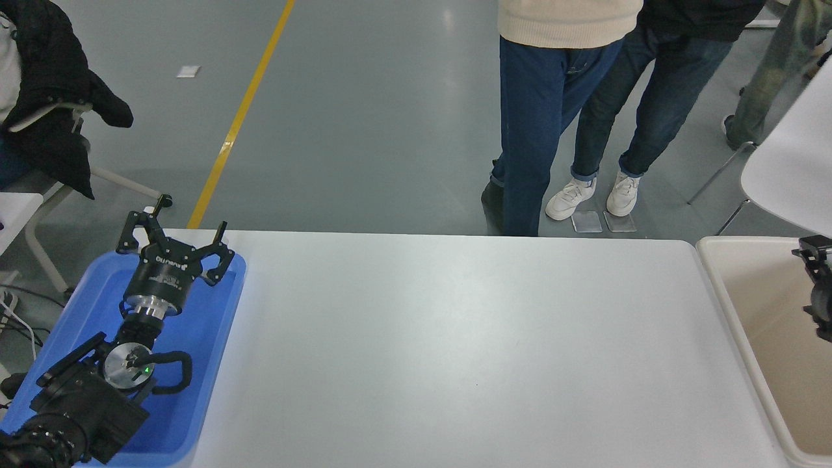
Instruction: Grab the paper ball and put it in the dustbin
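Observation:
The paper ball is out of view. The dustbin (767, 325), a cream plastic bin, stands against the table's right end, and the part of its inside that shows holds nothing. A black piece of my right gripper (816, 286) enters at the right edge over the bin; too little of it shows to read its state. My left gripper (185, 227) is parked at the lower left over a blue tray (208, 364), open, with nothing between its fingers.
The white table (455, 344) spans the middle. Two persons' legs stand at its far side toward the right (546, 130). A white chair (790, 169) sits at the right, and a chair with a black coat (45, 97) at the far left.

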### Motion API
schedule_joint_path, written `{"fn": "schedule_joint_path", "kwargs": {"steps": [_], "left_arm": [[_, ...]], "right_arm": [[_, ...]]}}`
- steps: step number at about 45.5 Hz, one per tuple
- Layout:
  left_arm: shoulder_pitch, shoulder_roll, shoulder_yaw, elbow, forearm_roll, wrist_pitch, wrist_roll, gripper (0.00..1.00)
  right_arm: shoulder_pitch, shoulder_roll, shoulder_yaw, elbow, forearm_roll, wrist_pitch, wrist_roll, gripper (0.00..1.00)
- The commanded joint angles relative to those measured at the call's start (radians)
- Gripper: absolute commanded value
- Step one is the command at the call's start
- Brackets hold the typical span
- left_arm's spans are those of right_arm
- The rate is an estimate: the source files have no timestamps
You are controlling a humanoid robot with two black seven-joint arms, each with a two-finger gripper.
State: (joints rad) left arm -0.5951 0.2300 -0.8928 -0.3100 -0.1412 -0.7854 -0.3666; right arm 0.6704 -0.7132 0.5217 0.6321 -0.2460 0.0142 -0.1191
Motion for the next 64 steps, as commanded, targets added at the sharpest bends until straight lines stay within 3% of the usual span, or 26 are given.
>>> {"fn": "schedule_joint_path", "kwargs": {"steps": [1, 6, 13, 17, 20, 24, 26, 30, 45, 64], "left_arm": [[0.0, 0.0, 0.0, 0.0, 0.0, 0.0, 0.0, 1.0], [0.0, 0.0, 0.0, 0.0, 0.0, 0.0, 0.0, 1.0], [0.0, 0.0, 0.0, 0.0, 0.0, 0.0, 0.0, 1.0], [0.0, 0.0, 0.0, 0.0, 0.0, 0.0, 0.0, 1.0], [0.0, 0.0, 0.0, 0.0, 0.0, 0.0, 0.0, 1.0], [0.0, 0.0, 0.0, 0.0, 0.0, 0.0, 0.0, 1.0], [0.0, 0.0, 0.0, 0.0, 0.0, 0.0, 0.0, 1.0], [0.0, 0.0, 0.0, 0.0, 0.0, 0.0, 0.0, 1.0], [0.0, 0.0, 0.0, 0.0, 0.0, 0.0, 0.0, 1.0], [0.0, 0.0, 0.0, 0.0, 0.0, 0.0, 0.0, 1.0]], "right_arm": [[-0.164, 0.081, 0.4, 0.179, 0.004, 0.059, 0.021, 1.0], [-0.218, 0.164, 0.485, 0.175, 0.004, 0.099, 0.139, 1.0], [-0.256, 0.25, 0.486, 0.17, 0.005, 0.102, 0.386, 1.0], [-0.267, 0.29, 0.486, 0.169, 0.005, 0.101, 0.502, 1.0], [-0.269, 0.314, 0.492, 0.167, 0.005, 0.095, 0.55, 1.0], [-0.27, 0.35, 0.498, 0.166, 0.005, 0.079, 0.572, 1.0], [-0.272, 0.374, 0.508, 0.17, 0.005, 0.059, 0.61, 1.0], [-0.273, 0.402, 0.509, 0.182, -0.004, 0.007, 0.634, 1.0], [-0.299, 0.448, 0.52, 0.282, -0.018, -0.143, 0.644, 1.0], [-0.299, 0.474, 0.494, 0.285, -0.021, -0.109, 0.644, 1.0]]}}
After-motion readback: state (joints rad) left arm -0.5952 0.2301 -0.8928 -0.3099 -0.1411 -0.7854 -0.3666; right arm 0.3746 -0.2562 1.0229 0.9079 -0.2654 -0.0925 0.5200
